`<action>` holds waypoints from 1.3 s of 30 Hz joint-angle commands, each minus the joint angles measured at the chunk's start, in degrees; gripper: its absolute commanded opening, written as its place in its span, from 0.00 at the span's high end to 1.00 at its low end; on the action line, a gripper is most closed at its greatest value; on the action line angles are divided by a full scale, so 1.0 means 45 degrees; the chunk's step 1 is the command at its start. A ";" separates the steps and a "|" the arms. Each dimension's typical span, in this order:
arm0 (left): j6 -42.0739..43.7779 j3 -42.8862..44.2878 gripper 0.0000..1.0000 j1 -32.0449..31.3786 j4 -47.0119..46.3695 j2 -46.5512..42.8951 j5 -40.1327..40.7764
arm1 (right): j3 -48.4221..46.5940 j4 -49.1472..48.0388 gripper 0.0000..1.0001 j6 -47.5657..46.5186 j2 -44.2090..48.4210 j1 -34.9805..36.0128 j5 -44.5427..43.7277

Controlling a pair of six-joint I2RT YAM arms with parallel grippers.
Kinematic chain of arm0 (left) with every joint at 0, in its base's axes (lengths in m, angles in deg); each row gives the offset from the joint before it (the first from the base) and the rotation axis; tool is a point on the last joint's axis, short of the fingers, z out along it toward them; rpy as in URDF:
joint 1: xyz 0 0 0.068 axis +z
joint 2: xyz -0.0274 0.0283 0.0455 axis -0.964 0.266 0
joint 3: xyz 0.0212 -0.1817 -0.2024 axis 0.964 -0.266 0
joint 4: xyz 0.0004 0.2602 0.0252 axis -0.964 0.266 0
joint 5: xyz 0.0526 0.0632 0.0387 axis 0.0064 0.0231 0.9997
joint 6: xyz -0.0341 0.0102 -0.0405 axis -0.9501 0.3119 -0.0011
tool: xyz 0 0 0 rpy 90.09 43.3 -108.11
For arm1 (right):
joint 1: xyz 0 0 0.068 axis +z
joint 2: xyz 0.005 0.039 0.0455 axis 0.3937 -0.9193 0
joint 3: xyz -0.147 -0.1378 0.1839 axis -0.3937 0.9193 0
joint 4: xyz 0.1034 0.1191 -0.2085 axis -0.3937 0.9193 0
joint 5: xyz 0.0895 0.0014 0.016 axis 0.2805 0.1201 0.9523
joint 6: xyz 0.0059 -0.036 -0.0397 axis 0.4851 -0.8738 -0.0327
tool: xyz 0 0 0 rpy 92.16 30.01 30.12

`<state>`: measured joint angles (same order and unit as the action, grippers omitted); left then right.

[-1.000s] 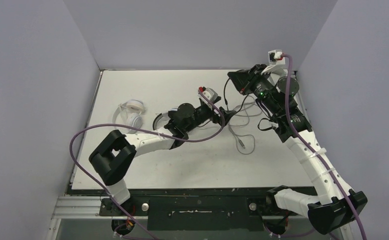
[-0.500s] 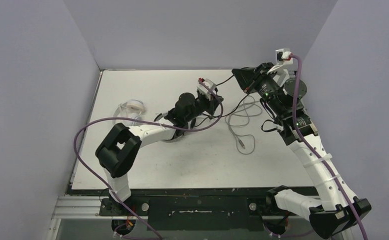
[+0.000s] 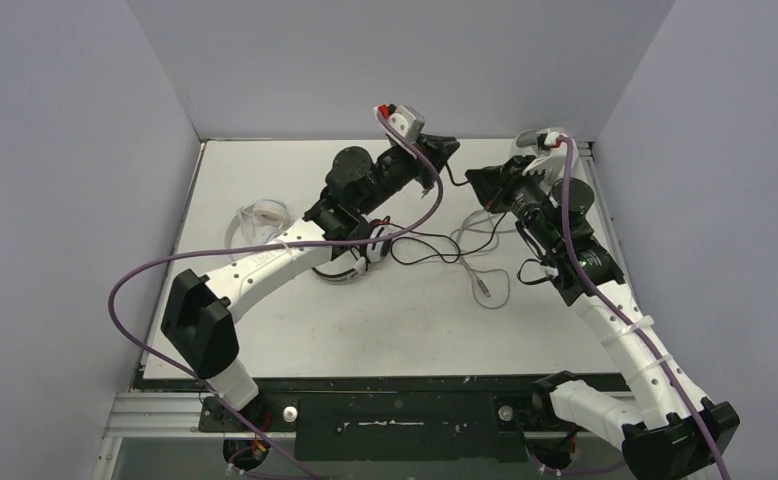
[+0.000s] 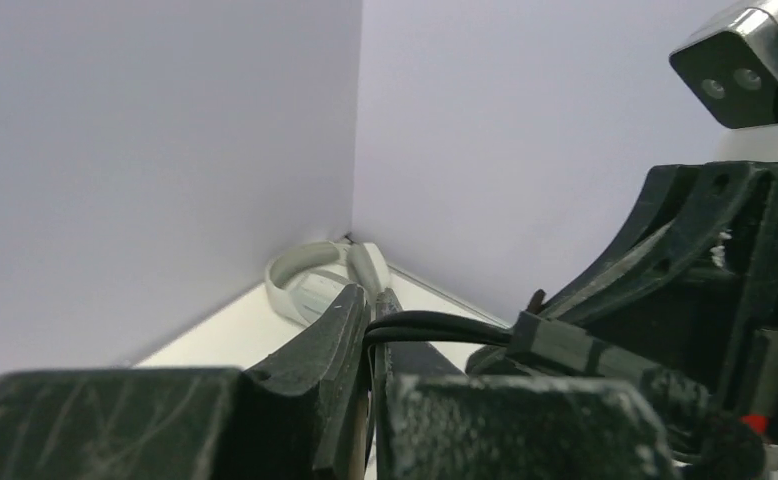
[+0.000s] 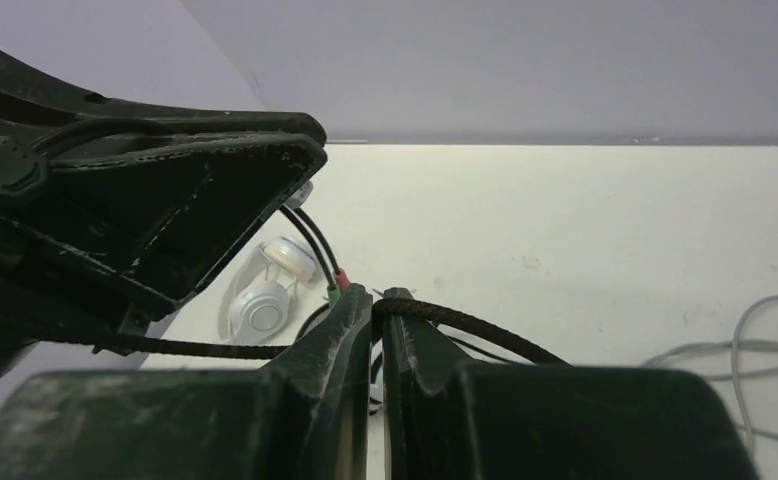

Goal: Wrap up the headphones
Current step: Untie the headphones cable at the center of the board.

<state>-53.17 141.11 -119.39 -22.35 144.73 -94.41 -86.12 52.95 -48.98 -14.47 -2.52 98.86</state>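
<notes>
Pale lavender walls box in a white worktop (image 3: 295, 170), and both arms reach up over its far middle with a short span between them.

The black-and-white headset (image 3: 337, 277) lies on the worktop, partly hidden under the left forearm, so only an ear cup and part of the band show. The white on-ear pair (image 3: 262, 222) sits well apart at the left side, untouched. A light grey over-ear pair (image 4: 315, 280) rests in the corner against the walls, and its grey cable (image 3: 485, 265) lies loose near the right arm.

The black cable (image 4: 435, 325) is lifted off the surface and runs from one arm to the other, with slack looping back down towards the headset. The left fingers (image 4: 337, 330) are pressed together on its thin end. The red and green plugs (image 5: 337, 283) hang just past them. The right fingers (image 5: 340, 335) pinch the braided stretch close by.

I judge this to be early in the wrapping of the larger set: the cable's free end is gathered and held between both arms, and no coil is formed yet. The next move probably calls for drawing the slack in and laying turns together or around the headset without letting the plugs slip free. The white pair's thin cable is already wound.

No container of any kind is in view.
</notes>
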 commanded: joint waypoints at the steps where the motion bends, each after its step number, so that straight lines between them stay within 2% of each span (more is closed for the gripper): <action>1: -0.1803 -0.0164 1.00 -0.0352 0.1277 -0.0350 -0.0504 | -0.0098 0.0274 1.00 -0.0602 0.0629 -0.0071 -0.1433; 5: -0.1727 -0.2582 1.00 -0.2159 0.2567 -0.1859 0.1402 | -0.1359 0.2169 1.00 -0.1542 0.0317 -0.0148 -0.2944; 6: -0.1621 -0.3293 0.95 -0.2605 0.2960 -0.2240 0.1980 | -0.1599 0.2610 1.00 -0.1809 0.0288 -0.0160 -0.3205; 7: -0.1543 -0.3818 0.87 -0.3059 0.3356 -0.2573 0.2352 | -0.1764 0.2870 1.00 -0.1935 0.0291 -0.0176 -0.3470; 8: -0.1496 -0.4264 0.75 -0.3460 0.3794 -0.2927 0.2667 | -0.1843 0.3086 1.00 -0.2071 0.0309 -0.0195 -0.3766; 10: -0.1447 -0.4964 0.44 -0.4241 0.4873 -0.3610 0.3215 | -0.1811 0.3484 1.00 -0.2182 0.0445 -0.0246 -0.4260; 13: -0.2138 -0.5046 0.12 -0.4800 0.8096 -0.4472 0.4279 | -0.1097 0.3462 1.00 -0.2300 0.0929 -0.0276 -0.4636; 14: -0.2437 -0.4891 0.06 -0.4791 0.9384 -0.4688 0.4546 | -0.0832 0.3399 1.00 -0.2302 0.1075 -0.0276 -0.4615; 16: -0.2812 -0.4533 0.03 -0.4768 1.1958 -0.5086 0.5319 | -0.0448 0.3484 1.00 -0.2212 0.1203 -0.0283 -0.4399; 18: -0.3429 -0.4388 0.03 -0.4645 1.3434 -0.5725 0.6302 | -0.0046 0.3569 1.00 -0.2172 0.1240 -0.0278 -0.3879; 21: -0.4491 -0.4967 0.03 -0.3638 1.4098 -0.6943 0.7086 | 0.0512 0.3659 0.97 -0.2133 0.1304 -0.0269 -0.2809; 24: -0.6874 -0.5460 0.03 -0.1654 1.4669 -0.7994 0.7196 | 0.1021 0.3670 0.89 -0.2004 0.1423 -0.0270 -0.2178; 26: -0.7170 -0.5838 0.03 -0.0047 1.4625 -0.8366 0.6328 | 0.1295 0.3671 0.77 -0.1916 0.1446 -0.0274 -0.1952; 30: -0.7317 -0.6560 0.03 0.2242 1.4867 -0.8371 0.5423 | 0.1790 0.3510 0.43 -0.1821 0.1355 -0.0276 -0.1287; 32: -0.7511 -0.6702 0.03 0.3237 1.5158 -0.8007 0.5226 | 0.1847 0.3520 0.34 -0.1810 0.1283 -0.0245 -0.1007; 34: -0.7626 -0.6789 0.03 0.3970 1.5381 -0.7708 0.5076 | 0.1869 0.3515 0.24 -0.1747 0.1304 -0.0253 -0.1087; 37: -0.7948 -0.7258 0.03 0.4653 1.5171 -0.7745 0.5133 | 0.2033 0.3156 0.01 -0.1641 0.1616 -0.0254 -0.1185; 39: -0.8233 -0.7558 0.03 0.5173 1.4907 -0.7850 0.4990 | 0.2095 0.2865 0.00 -0.1507 0.1793 -0.0253 -0.1317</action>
<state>-86.83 108.50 -99.37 45.38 110.63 -70.17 -77.07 70.33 -57.00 -8.73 -3.37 92.80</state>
